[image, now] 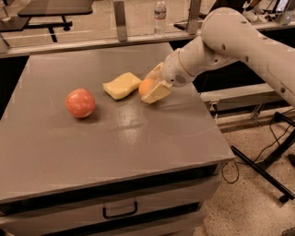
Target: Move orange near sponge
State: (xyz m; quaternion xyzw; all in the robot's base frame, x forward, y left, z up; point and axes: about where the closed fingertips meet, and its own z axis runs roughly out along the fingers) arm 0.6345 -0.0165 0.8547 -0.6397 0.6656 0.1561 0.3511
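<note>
The orange (146,86) is a bright round fruit against the cream pads of my gripper (152,86), on the grey table (120,143). The gripper is opening. The pale yellow sponge (121,85) lies flat on the table just left of the orange, almost touching it. My white arm reaches in from the upper right. The far side of the orange is hidden by the gripper pads.
A reddish-pink apple (80,103) sits on the table at the left. A water bottle (160,13) stands on the shelf behind the table. The table's right edge is close to the arm; cables and a stand's legs lie on the floor at the right.
</note>
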